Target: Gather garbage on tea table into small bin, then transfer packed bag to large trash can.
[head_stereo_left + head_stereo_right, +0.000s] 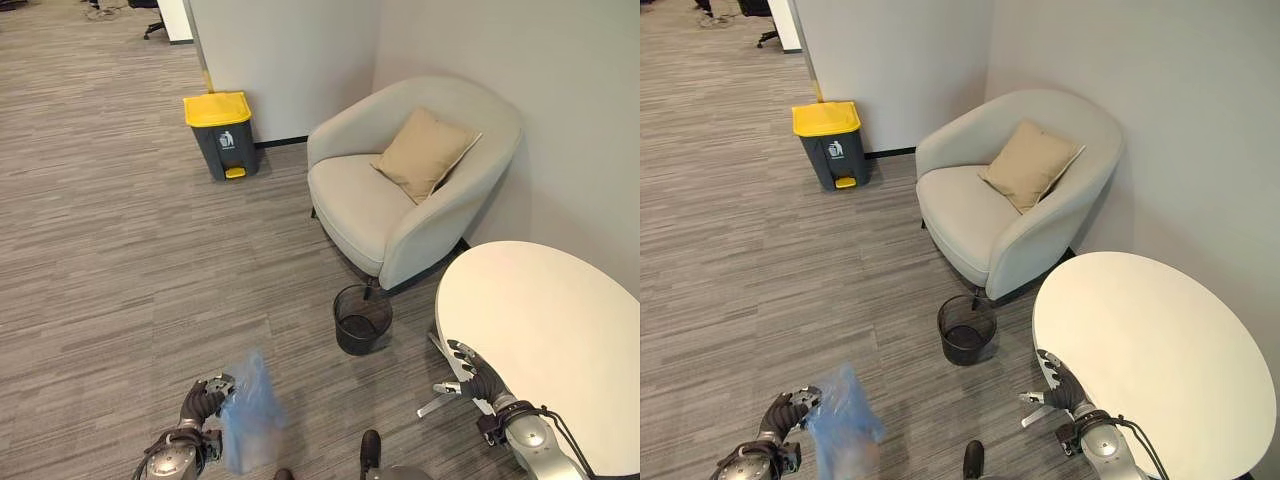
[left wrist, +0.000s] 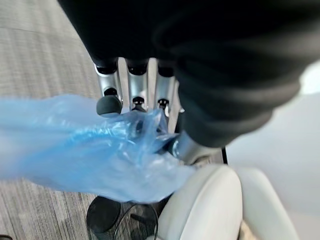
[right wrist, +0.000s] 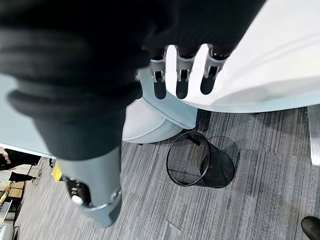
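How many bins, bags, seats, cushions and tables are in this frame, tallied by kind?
Bins: 2, the yellow-lidded trash can and the small black mesh bin
Blue bags: 1, held in the left robot hand
Armchairs: 1
Cushions: 1
Round white tables: 1
Total: 6

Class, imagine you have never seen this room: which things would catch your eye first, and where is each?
The blue plastic bag clutched in the left hand, low over the carpet, stands out at once. Next comes the grey bin with a yellow lid against the far wall. The pale armchair with its tan cushion sits in the corner, behind the black mesh wastebasket.
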{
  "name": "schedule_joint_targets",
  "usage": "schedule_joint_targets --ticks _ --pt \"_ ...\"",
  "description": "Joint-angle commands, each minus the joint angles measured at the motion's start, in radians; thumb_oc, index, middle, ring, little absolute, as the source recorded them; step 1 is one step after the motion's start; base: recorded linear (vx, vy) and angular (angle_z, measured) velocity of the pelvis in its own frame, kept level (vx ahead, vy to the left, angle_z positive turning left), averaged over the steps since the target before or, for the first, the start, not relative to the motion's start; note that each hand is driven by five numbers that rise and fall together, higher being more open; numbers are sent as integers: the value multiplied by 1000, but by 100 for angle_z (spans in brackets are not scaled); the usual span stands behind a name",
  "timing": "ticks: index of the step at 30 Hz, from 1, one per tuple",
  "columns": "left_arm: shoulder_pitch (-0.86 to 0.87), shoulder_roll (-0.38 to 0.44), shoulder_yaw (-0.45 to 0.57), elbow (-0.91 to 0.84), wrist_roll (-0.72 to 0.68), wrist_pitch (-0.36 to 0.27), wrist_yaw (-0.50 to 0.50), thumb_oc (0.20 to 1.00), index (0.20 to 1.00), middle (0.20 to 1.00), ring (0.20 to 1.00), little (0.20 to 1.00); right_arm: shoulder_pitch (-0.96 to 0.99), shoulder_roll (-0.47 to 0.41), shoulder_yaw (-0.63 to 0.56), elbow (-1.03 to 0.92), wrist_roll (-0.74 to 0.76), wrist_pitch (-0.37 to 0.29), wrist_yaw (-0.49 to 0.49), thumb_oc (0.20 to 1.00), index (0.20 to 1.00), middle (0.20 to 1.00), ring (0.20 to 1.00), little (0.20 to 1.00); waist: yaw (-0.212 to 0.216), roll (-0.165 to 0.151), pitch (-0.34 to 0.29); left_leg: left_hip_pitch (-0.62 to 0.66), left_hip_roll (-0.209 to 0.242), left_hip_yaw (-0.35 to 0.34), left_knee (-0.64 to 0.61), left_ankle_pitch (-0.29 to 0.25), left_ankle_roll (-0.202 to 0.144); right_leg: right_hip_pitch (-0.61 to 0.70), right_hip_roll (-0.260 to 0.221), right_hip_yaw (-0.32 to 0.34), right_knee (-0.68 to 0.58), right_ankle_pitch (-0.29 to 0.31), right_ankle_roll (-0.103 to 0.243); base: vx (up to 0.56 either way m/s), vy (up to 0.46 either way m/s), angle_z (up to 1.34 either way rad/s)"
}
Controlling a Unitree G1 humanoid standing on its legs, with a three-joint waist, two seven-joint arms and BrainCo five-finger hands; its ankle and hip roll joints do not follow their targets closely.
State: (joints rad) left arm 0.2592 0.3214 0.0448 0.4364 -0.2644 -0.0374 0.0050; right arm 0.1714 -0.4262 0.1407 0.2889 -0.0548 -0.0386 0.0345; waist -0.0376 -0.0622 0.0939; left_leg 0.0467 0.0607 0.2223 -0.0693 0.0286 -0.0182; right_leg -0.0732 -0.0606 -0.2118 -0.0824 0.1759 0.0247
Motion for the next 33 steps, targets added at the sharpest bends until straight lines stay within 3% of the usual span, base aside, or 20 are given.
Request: schedule_joint_targets --ticks 1,6,7,10,19,22,24,26,30,31,33 --pt "-91 38 53 -7 -77 -74 34 200 200 200 200 200 -76 5 -25 -5 56 -39 -26 1000 1000 1000 1000 1000 15 -33 47 -101 -9 -73 130 -88 -36 42 -23 22 80 -222 63 -150 -85 66" --pt "-127 36 51 3 -112 -81 56 200 200 200 200 200 -99 -2 -27 18 68 -39 -56 1000 1000 1000 1000 1000 37 -39 76 -189 -6 -78 189 -75 -53 22 -52 -69 95 -229 56 -90 -29 69" --pt "-139 31 44 16 -120 -81 57 200 200 200 200 200 -99 -4 -32 30 71 -38 -63 1000 1000 1000 1000 1000 32 -35 74 -186 15 -5 196 -83 -52 24 -67 -128 98 -233 58 3 40 64" --pt "-138 34 28 12 -117 -74 53 200 200 200 200 200 -97 -2 -20 52 68 -28 -67 1000 1000 1000 1000 1000 10 -31 74 -169 65 121 223 -111 -49 48 -84 -177 98 -244 71 95 77 99" --pt "-137 47 22 21 -79 -69 57 200 200 200 200 200 -135 40 14 86 50 -16 -74 1000 1000 1000 1000 1000 22 -39 80 -162 16 97 197 -150 -8 35 -144 -162 156 -230 112 71 178 32" --pt "-166 87 9 3 -68 -77 64 200 200 200 200 200 -154 55 21 86 64 -16 -80 1000 1000 1000 1000 1000 22 -37 111 -151 -16 75 191 -171 26 -48 -177 -92 332 -217 128 82 225 -8" --pt "-178 97 -4 -7 -61 -78 63 200 200 200 200 200 -151 56 17 84 70 -16 -84 1000 1000 1000 1000 1000 4 -33 124 -130 -31 55 176 -177 33 -108 -131 -20 381 -231 121 86 114 9" --pt "-187 100 -7 -8 -62 -79 62 200 200 200 200 200 -157 55 16 81 78 -16 -86 1000 1000 1000 1000 1000 -5 -25 133 -109 -41 50 161 -179 36 -153 -113 -9 362 -219 112 127 80 37" --pt "-203 98 -11 -2 -60 -80 68 200 200 200 200 200 -168 45 18 73 85 -17 -91 1000 1000 1000 1000 1000 -13 -17 151 -68 -49 36 154 -213 39 -209 -110 -37 323 -191 117 219 45 22" --pt "-211 94 -12 3 -59 -80 69 200 200 200 200 200 -166 40 17 69 85 -17 -93 1000 1000 1000 1000 1000 -22 -17 155 -39 -65 17 151 -236 39 -233 -101 -41 262 -164 130 203 -17 3" --pt "-213 89 -15 1 -56 -80 70 200 200 200 200 200 -165 38 15 67 84 -16 -93 1000 1000 1000 1000 1000 -29 -24 160 -38 -79 19 153 -225 40 -248 -105 -50 230 -132 123 169 -27 21"
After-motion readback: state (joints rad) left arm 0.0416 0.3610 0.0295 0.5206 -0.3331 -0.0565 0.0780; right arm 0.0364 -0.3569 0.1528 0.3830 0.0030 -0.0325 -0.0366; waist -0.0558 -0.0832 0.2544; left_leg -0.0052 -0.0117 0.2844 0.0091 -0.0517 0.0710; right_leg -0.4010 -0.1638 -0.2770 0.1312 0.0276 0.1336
